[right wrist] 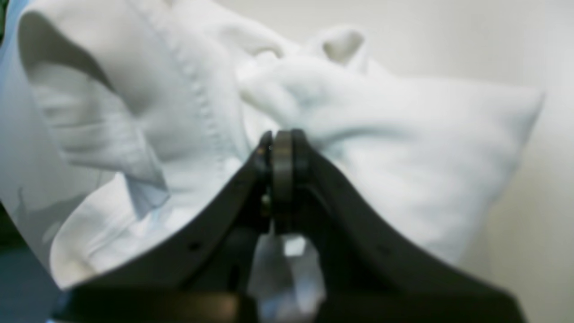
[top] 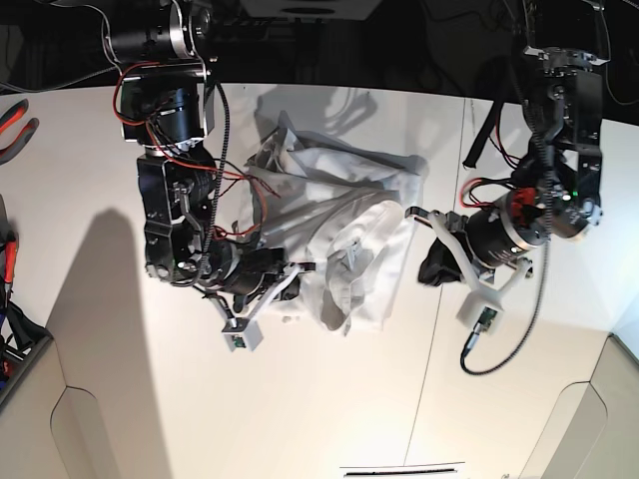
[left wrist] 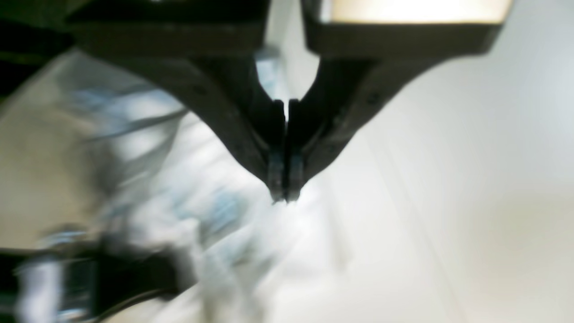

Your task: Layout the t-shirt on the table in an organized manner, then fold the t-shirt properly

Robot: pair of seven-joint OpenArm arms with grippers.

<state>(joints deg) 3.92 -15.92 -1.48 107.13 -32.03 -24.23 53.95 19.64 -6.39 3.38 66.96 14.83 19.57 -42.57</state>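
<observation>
Matte white table [top: 130,399]; wrinkled soft t-shirt [top: 339,220] pinched in right fingers [right wrist: 282,148]; left fingers [left wrist: 284,175] closed, seemingly empty.

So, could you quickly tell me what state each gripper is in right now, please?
Left gripper: shut; it is not pinching the t-shirt.
Right gripper: shut on the t-shirt.

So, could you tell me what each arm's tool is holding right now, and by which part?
The right tool is shut on the t-shirt, pinching a bunched fold beside a stitched hem. The left tool is shut with nothing visible between its tips.
</observation>
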